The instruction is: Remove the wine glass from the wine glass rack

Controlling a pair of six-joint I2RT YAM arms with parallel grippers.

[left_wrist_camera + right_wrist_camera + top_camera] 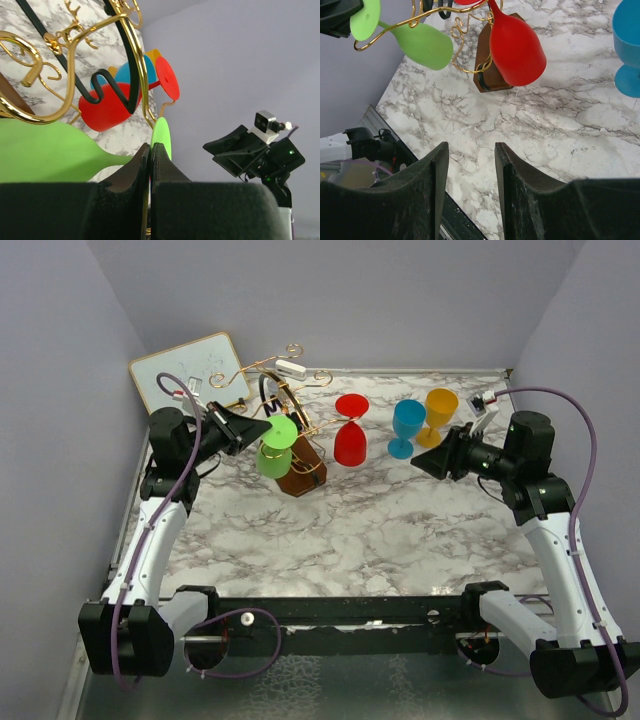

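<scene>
The gold wire wine glass rack (pixel 290 380) stands on a brown wooden block (pixel 300 478) at the back left; it also shows in the left wrist view (pixel 70 75) and right wrist view (pixel 487 65). A green wine glass (pixel 275 450) hangs upside down from it, and so does a red wine glass (pixel 350 435). My left gripper (pixel 258 427) is shut on the edge of the green glass's round foot (pixel 161 137), with its bowl (pixel 45 155) hanging below. My right gripper (pixel 420 462) is open and empty above the table, pointing at the rack (pixel 470 147).
A blue glass (pixel 407 427) and a yellow glass (pixel 438 415) stand upright at the back right. A white board (pixel 190 370) leans in the back left corner. Purple walls close in on three sides.
</scene>
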